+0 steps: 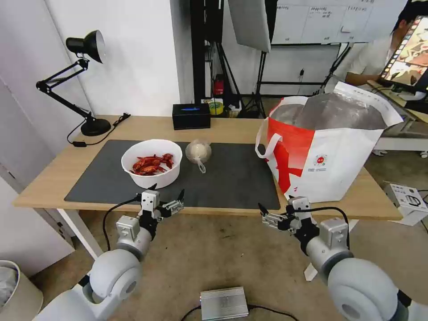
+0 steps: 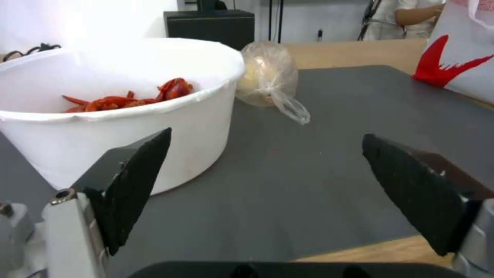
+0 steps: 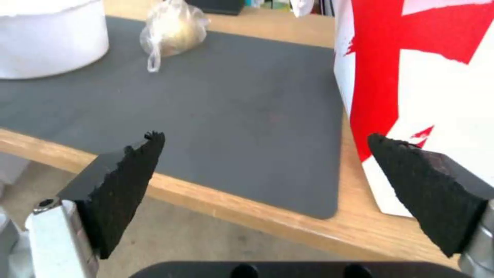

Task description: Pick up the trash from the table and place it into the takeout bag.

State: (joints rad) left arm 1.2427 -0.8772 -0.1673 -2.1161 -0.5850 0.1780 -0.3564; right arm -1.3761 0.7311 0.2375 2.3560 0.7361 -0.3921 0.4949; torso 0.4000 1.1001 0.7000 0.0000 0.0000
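Two open tools (image 1: pixel 167 192) (image 1: pixel 275 206), bowl (image 1: pixel 152 162) just beyond left

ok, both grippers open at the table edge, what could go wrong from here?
The white bowl is wide and full of crayfish shells; a rim pinch by the left gripper could tip it. The knotted clear bag looks round and may roll. The takeout bag is tall, so the right gripper could snag its rim.

mat (image 1: pixel 236 178) centre: free | bowl (image 1: pixel 152 162) left | takeout bag (image 1: pixel 327 156) right
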